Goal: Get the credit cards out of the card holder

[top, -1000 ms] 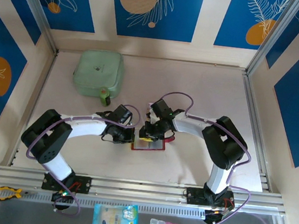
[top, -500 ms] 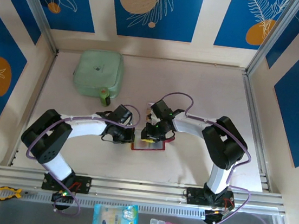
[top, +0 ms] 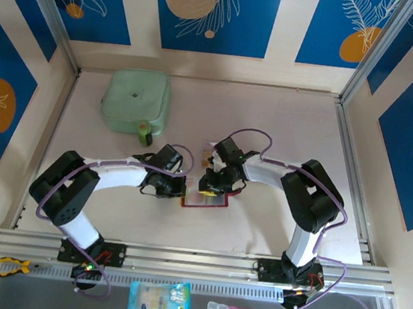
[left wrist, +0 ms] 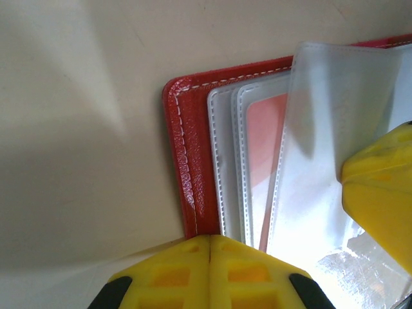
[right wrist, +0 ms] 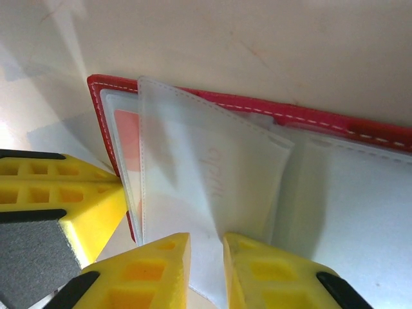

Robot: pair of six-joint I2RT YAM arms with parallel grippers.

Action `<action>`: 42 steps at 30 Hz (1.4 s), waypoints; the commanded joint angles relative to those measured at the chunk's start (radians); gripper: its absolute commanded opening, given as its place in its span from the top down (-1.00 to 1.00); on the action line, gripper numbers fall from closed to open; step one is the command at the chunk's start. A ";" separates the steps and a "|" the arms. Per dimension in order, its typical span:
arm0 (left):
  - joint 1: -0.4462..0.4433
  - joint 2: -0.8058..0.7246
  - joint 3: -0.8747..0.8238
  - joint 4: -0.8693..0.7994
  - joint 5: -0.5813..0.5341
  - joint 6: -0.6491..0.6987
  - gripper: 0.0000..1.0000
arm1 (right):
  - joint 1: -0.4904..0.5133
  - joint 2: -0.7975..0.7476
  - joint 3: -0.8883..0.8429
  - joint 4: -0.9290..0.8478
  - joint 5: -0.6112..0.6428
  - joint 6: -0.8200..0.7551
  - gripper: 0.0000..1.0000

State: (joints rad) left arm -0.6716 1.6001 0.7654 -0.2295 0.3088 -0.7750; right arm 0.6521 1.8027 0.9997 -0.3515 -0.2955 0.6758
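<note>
Red stitched card holder (left wrist: 187,161), left tool (left wrist: 210,243) closed, right tool (right wrist: 207,243) partly open at glossy clear sleeve (right wrist: 206,167)

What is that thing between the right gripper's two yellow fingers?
A clear pocket of the red card holder, between the right gripper's parted fingers. The right wrist view shows it.

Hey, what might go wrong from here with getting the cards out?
The right gripper is closing on a clear pocket, while the red-pink card lies in another one, so pulling may tear the pocket or drag the card holder. The shut left gripper sits at the holder's corner edge, so the holder might slip free.
</note>
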 commanded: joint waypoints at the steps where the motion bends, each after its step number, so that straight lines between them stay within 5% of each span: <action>1: 0.007 -0.001 0.016 -0.059 -0.029 0.028 0.91 | -0.021 -0.026 -0.035 0.026 -0.070 -0.025 0.58; 20: 0.001 -0.065 0.086 -0.034 0.022 -0.028 0.63 | -0.128 -0.010 -0.127 0.139 -0.271 -0.129 0.75; 42: -0.022 0.050 0.110 0.063 0.078 -0.079 0.37 | -0.160 0.017 -0.171 0.194 -0.311 -0.134 0.82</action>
State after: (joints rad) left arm -0.6857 1.6314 0.8467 -0.1841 0.3637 -0.8402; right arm 0.5007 1.8050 0.8482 -0.1635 -0.5766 0.5636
